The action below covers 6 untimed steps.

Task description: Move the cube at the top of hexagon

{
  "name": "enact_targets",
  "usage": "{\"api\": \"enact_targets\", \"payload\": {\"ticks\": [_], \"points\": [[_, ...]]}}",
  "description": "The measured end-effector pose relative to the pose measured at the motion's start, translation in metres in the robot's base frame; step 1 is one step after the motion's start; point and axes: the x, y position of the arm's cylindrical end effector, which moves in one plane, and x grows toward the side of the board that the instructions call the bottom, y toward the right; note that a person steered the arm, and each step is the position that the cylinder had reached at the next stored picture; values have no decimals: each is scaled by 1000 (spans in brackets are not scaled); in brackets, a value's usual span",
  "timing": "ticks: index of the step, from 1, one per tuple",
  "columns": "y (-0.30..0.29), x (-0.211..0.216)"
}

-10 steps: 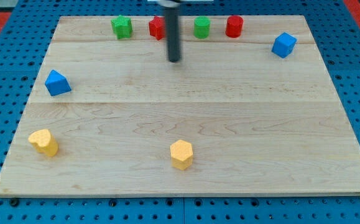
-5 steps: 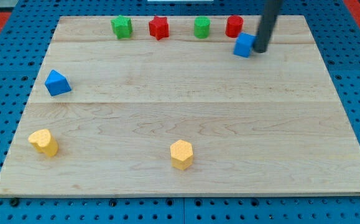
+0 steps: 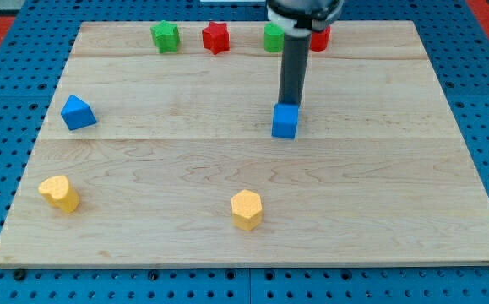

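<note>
Nearest to you, the yellow wooden hexagon block (image 3: 247,209) lies near the view's bottom edge of the wooden board (image 3: 396,194). Above it and slightly to the view's right stands the blue wooden cube (image 3: 285,121), well apart from it. My tip (image 3: 290,104) touches the cube's far side; there is no claw, only the rod. If you push off-centre, the cube can turn and slide past the hexagon's right.

Bright, even light falls across the pale wooden surface (image 3: 143,169); blocks cast only faint, soft shadows. No glare. The frame is sharp, though the rod's top edge looks slightly blurred.
</note>
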Motion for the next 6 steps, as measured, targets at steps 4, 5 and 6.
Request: {"api": "enact_targets", "payload": {"ticks": [4,5,6], "points": [[0,49],[6,47],[30,41]]}}
